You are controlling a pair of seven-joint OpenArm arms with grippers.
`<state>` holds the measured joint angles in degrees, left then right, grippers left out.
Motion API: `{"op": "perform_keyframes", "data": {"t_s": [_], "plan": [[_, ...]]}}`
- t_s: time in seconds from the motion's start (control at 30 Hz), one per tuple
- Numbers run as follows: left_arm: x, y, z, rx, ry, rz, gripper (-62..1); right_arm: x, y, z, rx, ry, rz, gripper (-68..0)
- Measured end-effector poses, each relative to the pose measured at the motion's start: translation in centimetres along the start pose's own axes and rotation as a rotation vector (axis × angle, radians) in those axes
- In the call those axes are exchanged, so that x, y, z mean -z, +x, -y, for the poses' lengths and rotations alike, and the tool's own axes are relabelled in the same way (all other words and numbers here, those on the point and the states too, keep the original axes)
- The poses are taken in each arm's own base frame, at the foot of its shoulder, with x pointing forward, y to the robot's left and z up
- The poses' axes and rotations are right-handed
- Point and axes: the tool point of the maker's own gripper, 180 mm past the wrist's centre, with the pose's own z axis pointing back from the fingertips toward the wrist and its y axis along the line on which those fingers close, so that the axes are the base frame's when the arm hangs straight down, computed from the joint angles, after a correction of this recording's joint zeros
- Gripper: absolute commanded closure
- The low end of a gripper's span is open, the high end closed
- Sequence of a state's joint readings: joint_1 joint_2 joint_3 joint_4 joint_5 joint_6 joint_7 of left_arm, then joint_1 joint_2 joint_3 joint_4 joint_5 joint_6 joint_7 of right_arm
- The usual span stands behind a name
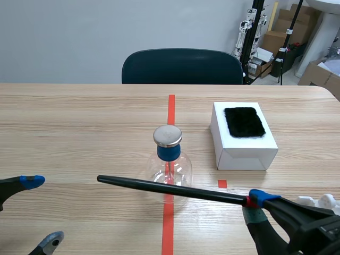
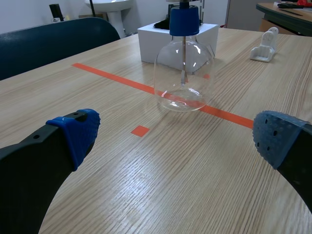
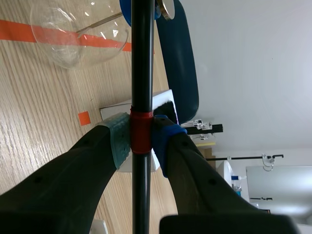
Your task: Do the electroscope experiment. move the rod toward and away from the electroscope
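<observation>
The wooden table (image 1: 79, 133) carries the electroscope (image 1: 169, 164) on the orange-red tape line, and every place here is given from that flask. Beyond the electroscope, at the table's far edge, stands a dark blue chair (image 1: 180, 66). On the robot's side of the electroscope and to its right, the right gripper (image 1: 254, 206) is clamped on the black rod (image 1: 170, 188), its two pads pressed against a red band near the rod's end. To the electroscope's left and nearer the robot, the left gripper (image 2: 175, 141) is spread wide with nothing between its fingers, pointing at the flask. A white box (image 1: 244, 151) sits to the electroscope's right and slightly beyond it, with a black furry pad (image 1: 244, 122) lying on its top. The electroscope is a round clear glass flask closed by a blue stopper (image 1: 169, 152) under a flat metal disc (image 1: 168, 136); inside hangs a thin metal stem (image 2: 184, 58). The rod passes across the electroscope on the robot's side, its free tip ending left of the flask; contact with the glass cannot be told. Small white pieces (image 1: 319, 202) lie far right of the electroscope
</observation>
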<state>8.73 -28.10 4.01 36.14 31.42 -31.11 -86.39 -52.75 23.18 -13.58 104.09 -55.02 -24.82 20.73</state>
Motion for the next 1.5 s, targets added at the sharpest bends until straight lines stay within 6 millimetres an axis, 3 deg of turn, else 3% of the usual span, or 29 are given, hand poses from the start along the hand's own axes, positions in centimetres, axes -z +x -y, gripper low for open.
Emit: {"op": "perform_keyframes", "data": {"t_s": [0.63,0.87,1.27,1.5], "plan": [[0.0,0.0,0.0,0.000,0.000,0.000,-62.3,-0.2,0.8,0.1,-0.011,-0.009,0.040,-5.3],[0.0,0.0,0.0,0.000,0.000,0.000,-62.3,-1.6,-0.1,1.3,-0.061,-0.066,0.024,-5.3],[0.0,0.0,0.0,0.000,0.000,0.000,-62.3,-3.0,-6.4,7.2,-0.067,-0.235,-0.094,-5.3],[0.0,0.0,0.0,0.000,0.000,0.000,-62.3,-4.1,-11.2,12.6,-0.066,-0.390,-0.218,-5.3]]}}
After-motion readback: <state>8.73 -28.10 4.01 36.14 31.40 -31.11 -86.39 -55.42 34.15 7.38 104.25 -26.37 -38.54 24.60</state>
